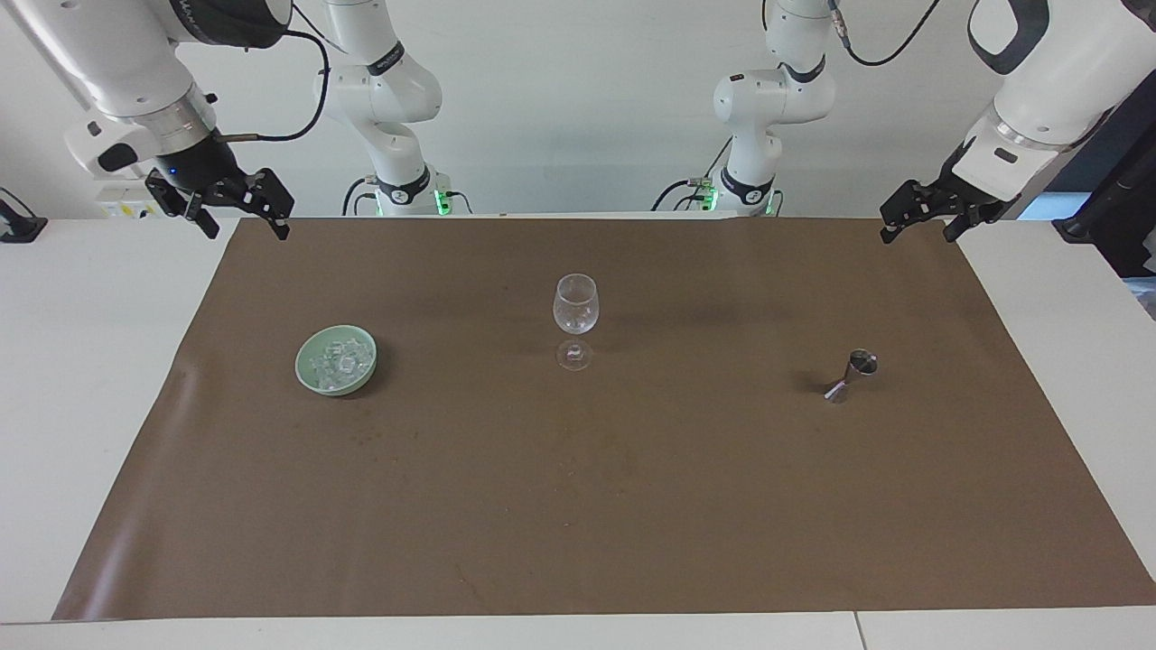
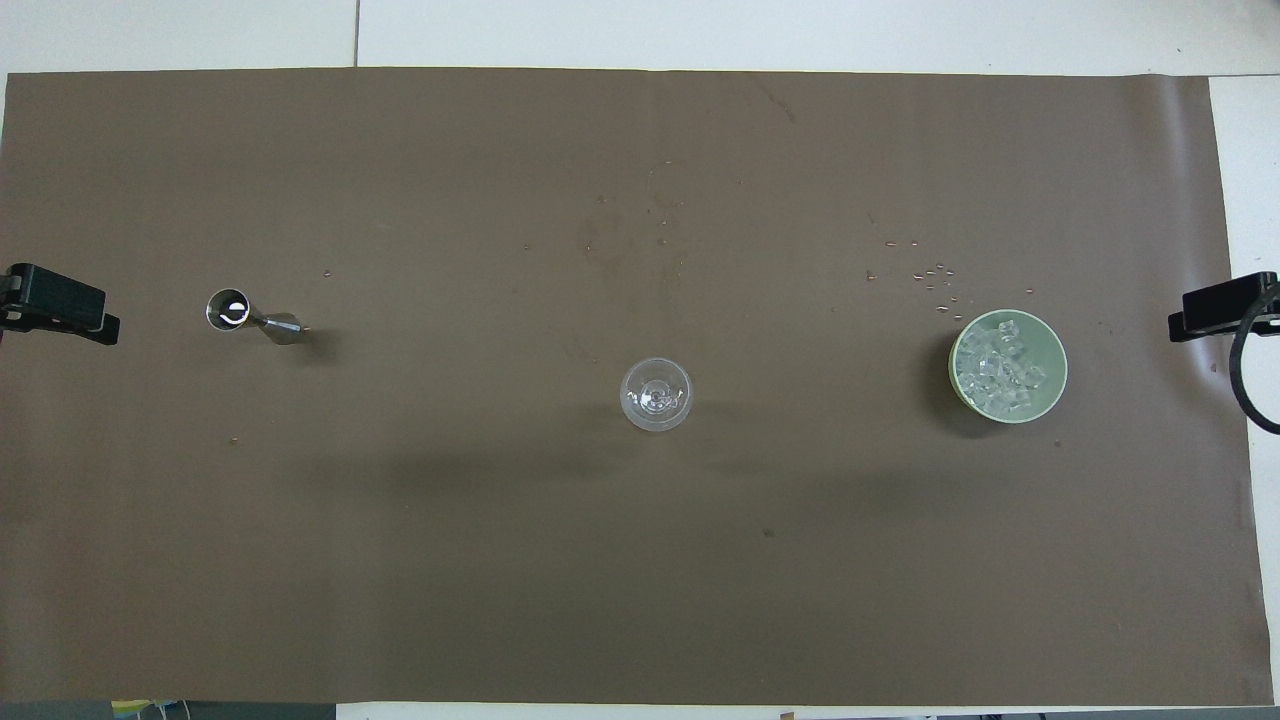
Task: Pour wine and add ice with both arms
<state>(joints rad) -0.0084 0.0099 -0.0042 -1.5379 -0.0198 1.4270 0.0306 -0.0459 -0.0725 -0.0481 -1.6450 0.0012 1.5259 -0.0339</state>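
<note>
Both arms raised at the mat's (image 1: 587, 506) short ends, left claw (image 1: 921, 221) and right claw (image 1: 239, 212) wide, empty.

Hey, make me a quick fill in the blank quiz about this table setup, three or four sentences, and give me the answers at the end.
1. The ice lies in a pale ____ bowl.
2. The wine glass stands on the brown mat, between the bowl and the metal ____.
3. The measuring cup stands toward the ____ arm's end of the table.
4. The left end effector and right end effector hold ____.

Answers: green; measuring cup; left; nothing
</note>
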